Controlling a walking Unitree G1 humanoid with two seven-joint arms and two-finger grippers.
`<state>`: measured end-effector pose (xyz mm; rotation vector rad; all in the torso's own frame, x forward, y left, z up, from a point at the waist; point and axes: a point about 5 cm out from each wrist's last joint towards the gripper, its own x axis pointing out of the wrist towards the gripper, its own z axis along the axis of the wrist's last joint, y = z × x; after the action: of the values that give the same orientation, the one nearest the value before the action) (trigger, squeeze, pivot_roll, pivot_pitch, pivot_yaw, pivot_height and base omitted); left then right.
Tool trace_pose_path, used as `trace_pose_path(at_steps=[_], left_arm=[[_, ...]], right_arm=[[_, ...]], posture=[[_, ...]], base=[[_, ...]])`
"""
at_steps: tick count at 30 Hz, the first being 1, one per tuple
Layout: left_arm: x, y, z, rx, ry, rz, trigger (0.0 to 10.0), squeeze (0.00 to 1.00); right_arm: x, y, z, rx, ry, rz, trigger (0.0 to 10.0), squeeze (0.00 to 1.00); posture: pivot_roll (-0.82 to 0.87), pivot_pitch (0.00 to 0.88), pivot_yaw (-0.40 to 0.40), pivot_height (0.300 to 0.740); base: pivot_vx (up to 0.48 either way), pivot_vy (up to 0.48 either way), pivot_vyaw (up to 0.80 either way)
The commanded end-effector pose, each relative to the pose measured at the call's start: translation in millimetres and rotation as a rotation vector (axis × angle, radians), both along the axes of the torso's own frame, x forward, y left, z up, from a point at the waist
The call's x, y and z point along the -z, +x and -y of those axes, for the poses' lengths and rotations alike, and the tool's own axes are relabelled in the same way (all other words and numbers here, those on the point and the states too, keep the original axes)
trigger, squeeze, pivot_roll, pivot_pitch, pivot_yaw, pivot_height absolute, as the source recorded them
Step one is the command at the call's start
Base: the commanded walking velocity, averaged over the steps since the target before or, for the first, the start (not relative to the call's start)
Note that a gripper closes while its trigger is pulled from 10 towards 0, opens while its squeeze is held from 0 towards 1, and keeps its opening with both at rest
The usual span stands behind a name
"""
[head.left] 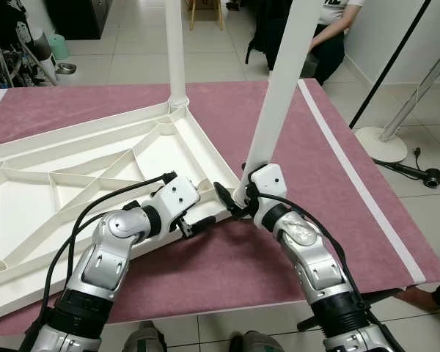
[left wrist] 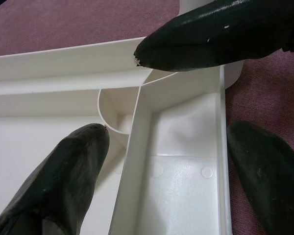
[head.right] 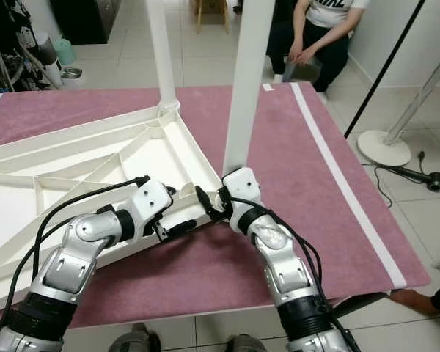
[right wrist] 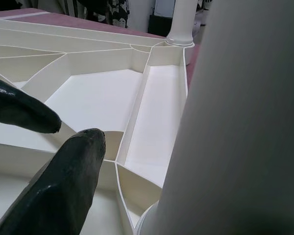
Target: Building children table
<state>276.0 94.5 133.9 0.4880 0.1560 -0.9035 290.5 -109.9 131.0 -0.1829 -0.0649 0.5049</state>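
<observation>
I'm looking down at the white tabletop (head.left: 73, 183), flipped underside up on a maroon mat (head.left: 293, 139) spread over a table. Its ribs split the underside into shallow compartments, all bare plastic, and I can't read any label or writing on it.

One white leg (head.left: 174, 44) stands upright in the far corner socket. A second leg (head.left: 282, 81) stands at the near right corner, leaning slightly, its foot right at the corner.

My right end effector (head.left: 235, 202) sits at the base of that second leg, one black finger (right wrist: 68, 181) over the ribbed corner; from the wrist view the leg fills the side beside it, and I read the fingers as not clamped on it.

My left end effector (head.left: 194, 220) is at the same corner from the other side, fingers spread wide, one finger (left wrist: 63, 176) inside the compartment by the round socket (left wrist: 118, 110) and the other outside the rim on the mat.

Beyond the mat a seated person (head.right: 315, 37) waits, with lettering on the shirt too cut off to read. A fan stand (head.left: 385, 139) is off to the right.
</observation>
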Motion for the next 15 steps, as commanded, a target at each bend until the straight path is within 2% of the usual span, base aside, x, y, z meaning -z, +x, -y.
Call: trace_pose_path(at_steps=[1,15], left_arm=[[-3.0,4.3,-5.5,-0.095,-0.005,0.045,10.0,0.0],[-3.0,4.3,-5.5,-0.095,-0.005,0.045,10.0,0.0]], right_arm=[[0.7,1.2,-0.9,0.006,-0.007,-0.005,10.0,1.0],[0.7,1.2,-0.9,0.006,-0.007,-0.005,10.0,1.0]], posture=[[0.02,0.0,0.122,0.74],[0.02,0.0,0.122,0.74]], base=[[0.0,0.0,0.0],[0.0,0.0,0.0]])
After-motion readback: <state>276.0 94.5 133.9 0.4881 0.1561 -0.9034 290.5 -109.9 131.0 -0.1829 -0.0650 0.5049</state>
